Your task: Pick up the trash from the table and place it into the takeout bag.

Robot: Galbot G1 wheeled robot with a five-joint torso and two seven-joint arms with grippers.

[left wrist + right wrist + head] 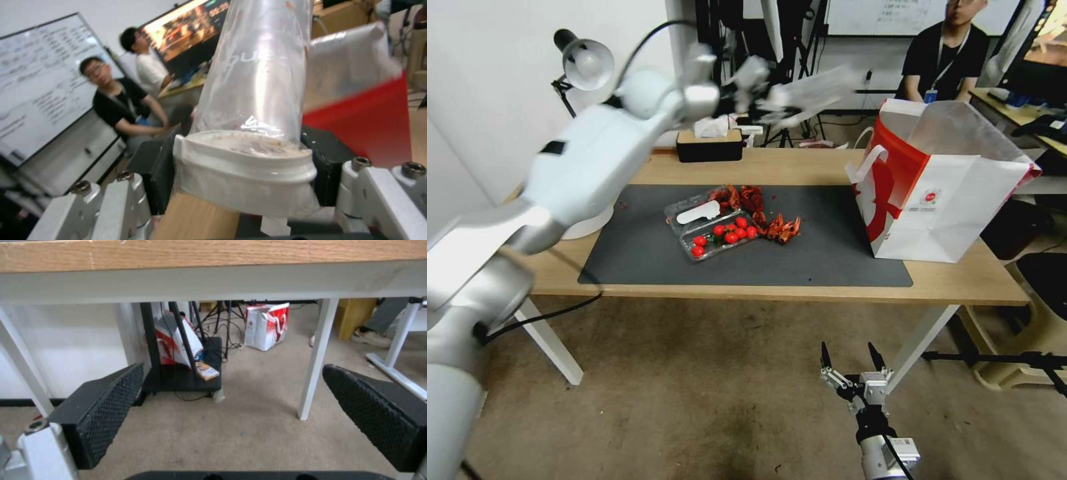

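Risk assessment: the left gripper (242, 173) pinches the clear plastic cup (258, 83) by its white base only, between dark pads (327, 166) pressed against either side. The cup is long and thin-walled, so it can flex, pivot in the grip or slip out. The gripper is high above the far edge of the table (800, 167), to the left of the takeout bag (947, 200) and not yet over its opening. A release at this position would probably drop the cup onto the table or the floor. The bag's upper walls look soft and lean inward, so the cup could catch the rim and tip the bag.

Appearance of the cup: transparent, tapered, with faint embossed lettering on the wall and pale brownish residue at the base. It projects away from the gripper toward the bag.

The bag stands upright at the right end of the table, mouth open.

The right gripper (850, 357) is parked low, in front of the table's near edge and below the bag, fingers spread with nothing between them.
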